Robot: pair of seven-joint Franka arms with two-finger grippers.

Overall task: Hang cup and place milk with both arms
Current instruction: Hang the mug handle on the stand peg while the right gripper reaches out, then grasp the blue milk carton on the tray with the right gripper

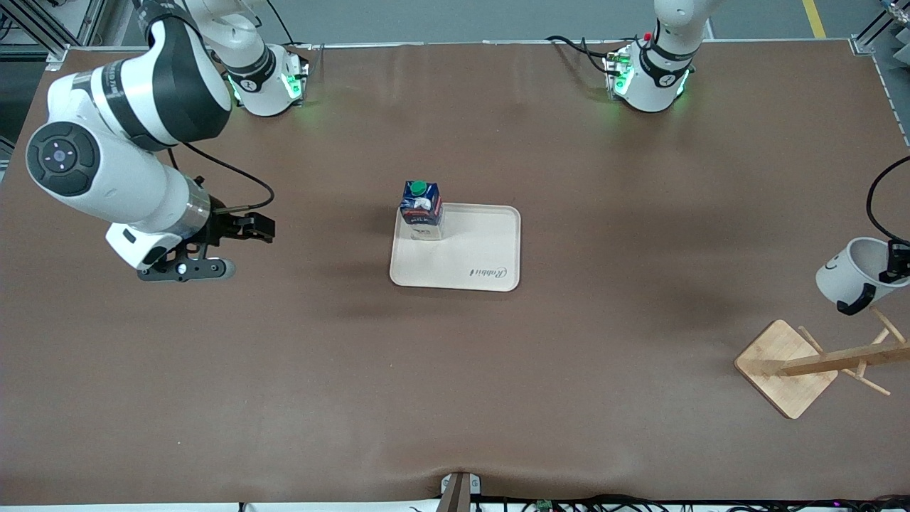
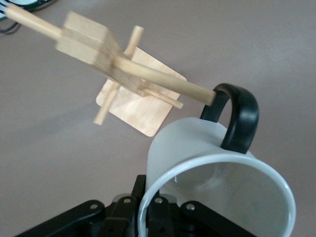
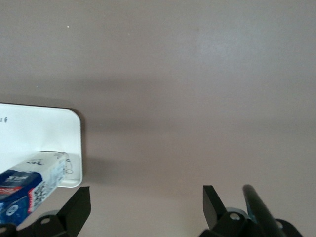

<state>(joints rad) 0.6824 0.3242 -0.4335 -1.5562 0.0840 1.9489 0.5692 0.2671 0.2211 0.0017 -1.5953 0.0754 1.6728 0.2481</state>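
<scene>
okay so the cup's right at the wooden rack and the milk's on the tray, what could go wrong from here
1. The left gripper pinches only the rim of the cup; a knock on a rack peg could twist it loose.
2. The peg tip sits just at the handle; missing the loop could push the rack over.
3. The milk stands at the tray's corner, easy to tip.

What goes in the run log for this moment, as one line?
milk: standing on tray | left gripper: shut on cup rim, over wooden rack | right gripper: open, empty, beside tray
</scene>
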